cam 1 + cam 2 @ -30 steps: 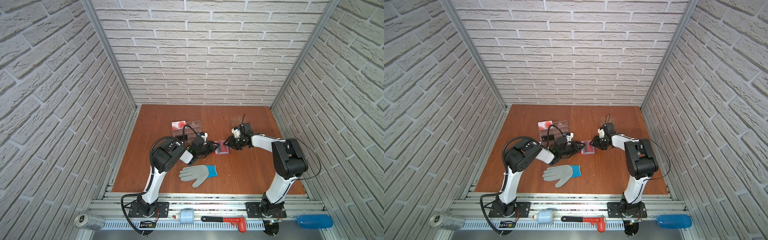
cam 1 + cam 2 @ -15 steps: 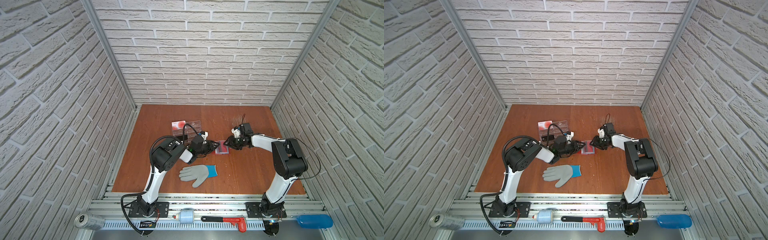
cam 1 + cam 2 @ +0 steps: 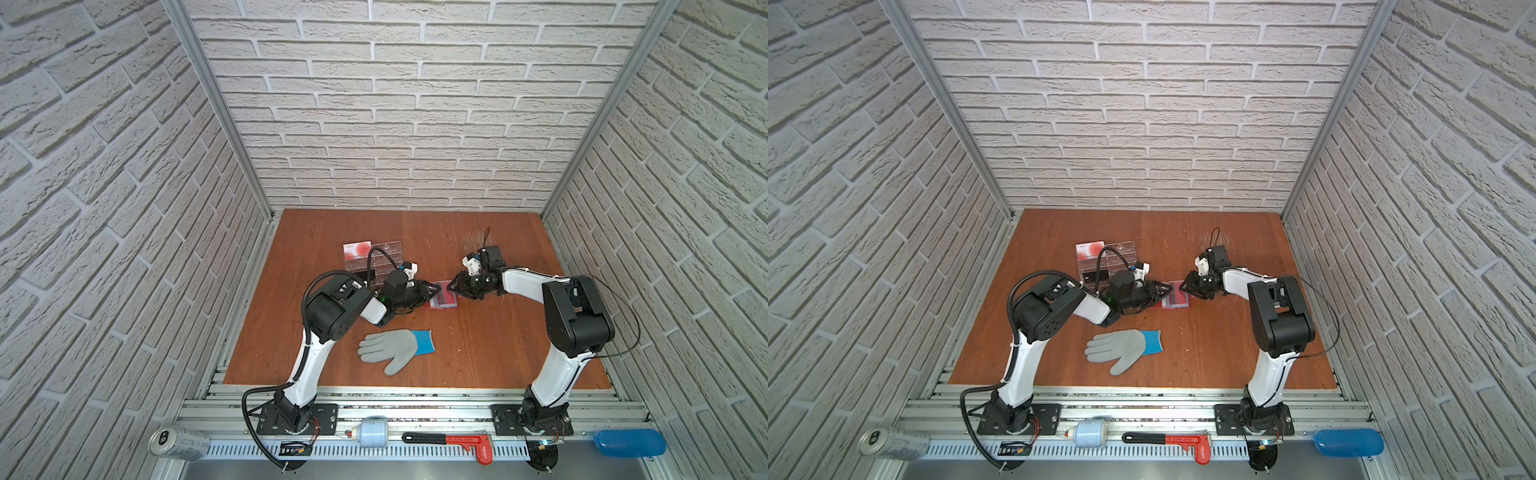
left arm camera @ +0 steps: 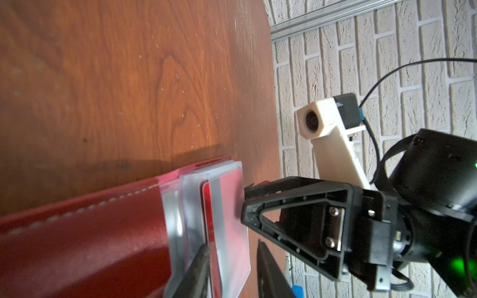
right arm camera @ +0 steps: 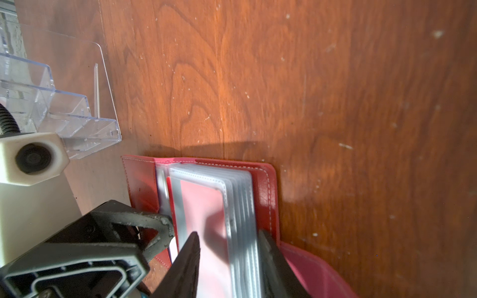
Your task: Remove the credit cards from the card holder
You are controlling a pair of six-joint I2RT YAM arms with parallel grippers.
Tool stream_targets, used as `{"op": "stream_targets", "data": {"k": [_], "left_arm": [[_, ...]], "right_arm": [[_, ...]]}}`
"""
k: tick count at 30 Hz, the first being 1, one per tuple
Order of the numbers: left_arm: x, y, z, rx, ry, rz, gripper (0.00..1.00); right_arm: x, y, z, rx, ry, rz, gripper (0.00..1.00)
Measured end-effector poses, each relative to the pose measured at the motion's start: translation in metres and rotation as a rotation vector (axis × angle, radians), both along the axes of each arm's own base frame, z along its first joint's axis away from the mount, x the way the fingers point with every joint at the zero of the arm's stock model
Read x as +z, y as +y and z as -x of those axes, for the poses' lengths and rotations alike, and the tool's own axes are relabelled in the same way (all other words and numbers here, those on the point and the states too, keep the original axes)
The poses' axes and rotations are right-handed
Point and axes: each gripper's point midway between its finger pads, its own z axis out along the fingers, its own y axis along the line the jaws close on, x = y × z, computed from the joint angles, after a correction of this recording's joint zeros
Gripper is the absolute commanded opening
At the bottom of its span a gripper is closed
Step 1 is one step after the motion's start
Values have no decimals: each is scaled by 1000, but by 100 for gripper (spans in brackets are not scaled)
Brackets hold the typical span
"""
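Note:
The dark red card holder [image 3: 446, 303] lies open on the wooden table, its clear sleeves fanned upward [image 5: 240, 196]. A red credit card [image 5: 201, 206] sits inside the top sleeve and also shows in the left wrist view [image 4: 229, 206]. My left gripper [image 3: 435, 291] comes in from the left. Its jaws [image 4: 233, 273] stand open astride that sleeve: one finger [image 4: 198, 268] touches it, the other stands off. My right gripper [image 3: 455, 286] reaches in from the right. Its fingers [image 5: 228, 260] are open around the sleeve stack, with one finger [image 5: 271, 258] against the outer pages.
A clear acrylic tiered stand [image 3: 382, 266] stands just behind the left wrist, with a white card with red circles [image 3: 357, 249] at its back. A grey and blue glove [image 3: 395, 347] lies toward the table's front. The two grippers are almost tip to tip over the holder.
The right gripper's jaws have drawn slightly closer around the sleeves. Both arms and the holder stay where they were.

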Motion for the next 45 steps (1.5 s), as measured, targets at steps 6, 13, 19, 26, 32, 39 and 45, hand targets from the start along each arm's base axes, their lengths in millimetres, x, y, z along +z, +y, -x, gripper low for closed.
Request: {"op": "stream_targets", "data": {"k": [6,13,19,26,32,39,45], "left_arm": [[-2,0,-1,-1,0,2,33],[-2,-1,-2,0,-2,7,32],[-2,-1,-2,2,-7,15,32],[-2,-1,-3,2,-9,18,32],[-1,-1,-3,2,-9,22,32],[-1,-1,-3,2,-9,23,32],[-1,-2,-2,0,-9,23,32]], "right_arm": [[0,0,0,0,0,1,38],[0,0,0,0,1,0,39],[1,0,0,0,-1,-1,40],[1,-1,2,-3,-4,-1,42],[2,-4,7,-9,4,-14,44],[3,-2,7,-20,6,-58,46],[3,-2,7,-28,5,-76,46]]}}
